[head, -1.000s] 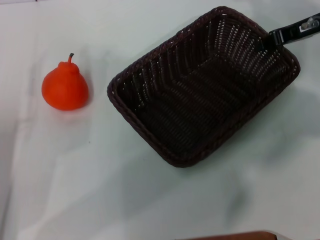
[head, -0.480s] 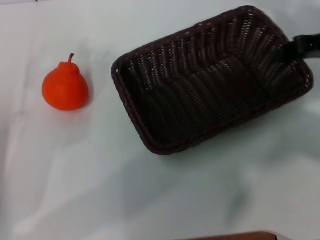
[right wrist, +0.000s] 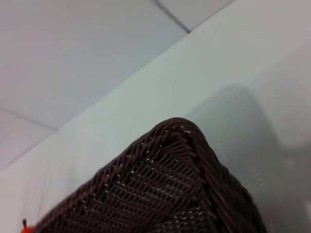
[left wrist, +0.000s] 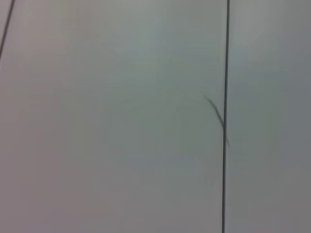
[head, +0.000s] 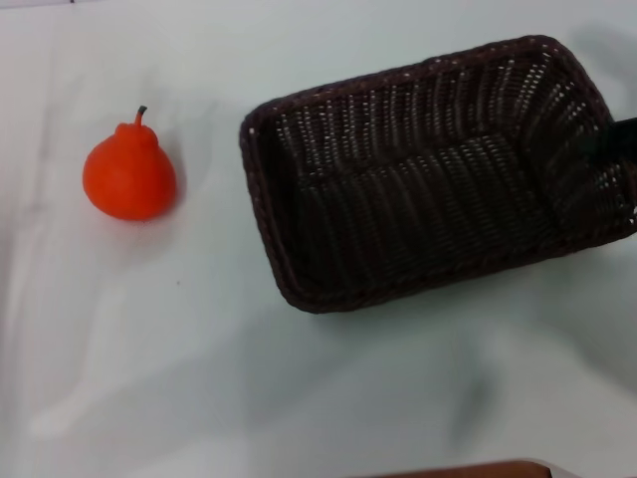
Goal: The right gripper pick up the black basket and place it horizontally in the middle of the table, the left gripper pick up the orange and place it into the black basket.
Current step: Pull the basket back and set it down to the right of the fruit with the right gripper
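Note:
The black basket (head: 267, 214) lies nearly horizontal on the table (head: 149, 358), right of centre, and it is empty. My right gripper (head: 619, 139) shows only as a dark shape at the view's right edge, shut on the basket's right rim. The right wrist view shows a corner of the basket (right wrist: 170, 174) close up. The orange (head: 129, 177) stands upright on the table at the left, well apart from the basket. A sliver of it shows in the right wrist view (right wrist: 26, 228). My left gripper is out of view; its wrist view shows only a pale surface with thin dark lines.
A brown edge (head: 468, 470) shows at the bottom of the head view. Bare table lies between the orange and the basket and in front of both.
The basket has turned from a diagonal toward horizontal and shifted right. My right gripper moved down along the right edge with it. The orange has not moved.

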Robot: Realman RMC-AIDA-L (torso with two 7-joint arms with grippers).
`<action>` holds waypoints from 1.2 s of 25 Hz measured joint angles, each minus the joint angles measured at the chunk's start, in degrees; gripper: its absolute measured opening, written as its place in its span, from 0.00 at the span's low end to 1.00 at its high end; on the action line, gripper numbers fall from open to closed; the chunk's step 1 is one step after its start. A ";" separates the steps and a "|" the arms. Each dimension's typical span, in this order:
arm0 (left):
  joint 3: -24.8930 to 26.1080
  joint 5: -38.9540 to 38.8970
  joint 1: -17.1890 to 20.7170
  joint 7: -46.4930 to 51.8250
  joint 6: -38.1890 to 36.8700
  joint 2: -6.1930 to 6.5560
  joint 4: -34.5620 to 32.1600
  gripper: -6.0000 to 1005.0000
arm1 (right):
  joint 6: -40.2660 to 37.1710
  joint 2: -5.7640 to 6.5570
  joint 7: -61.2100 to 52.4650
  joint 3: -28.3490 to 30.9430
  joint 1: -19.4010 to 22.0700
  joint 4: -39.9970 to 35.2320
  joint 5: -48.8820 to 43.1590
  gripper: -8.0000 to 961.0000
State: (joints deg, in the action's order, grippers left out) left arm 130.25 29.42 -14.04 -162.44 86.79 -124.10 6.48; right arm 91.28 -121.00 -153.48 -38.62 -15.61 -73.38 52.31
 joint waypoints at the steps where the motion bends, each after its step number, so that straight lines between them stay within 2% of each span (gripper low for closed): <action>1: -0.05 0.04 -0.13 -0.02 -0.93 0.00 0.33 0.89 | -0.54 -0.02 0.03 0.02 0.78 0.02 0.63 0.22; 4: -0.21 0.08 -0.64 -0.07 -2.50 0.00 0.86 0.89 | -2.02 -0.03 0.04 0.38 2.82 0.44 1.62 0.22; 8: -0.72 0.16 -1.47 -0.13 -3.77 0.07 1.00 0.89 | -3.49 0.04 0.13 0.68 3.53 1.58 1.70 0.23; 18: -1.53 0.20 -1.68 -0.22 -4.54 0.09 0.99 0.89 | -6.20 1.06 6.82 1.84 3.04 12.79 9.87 0.26; 29: -1.56 0.19 -1.10 -0.25 -3.58 -0.08 0.98 0.89 | -6.48 1.04 8.05 1.66 2.08 15.11 10.05 0.29; 30: -1.57 0.19 -1.05 -0.25 -3.54 -0.11 0.96 0.89 | -6.42 1.03 8.24 1.67 1.78 15.57 10.18 0.34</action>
State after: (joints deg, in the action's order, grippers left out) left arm 128.68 29.61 -15.08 -162.69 83.25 -124.21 7.45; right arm 84.86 -119.97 -145.24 -36.95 -13.83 -57.81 62.49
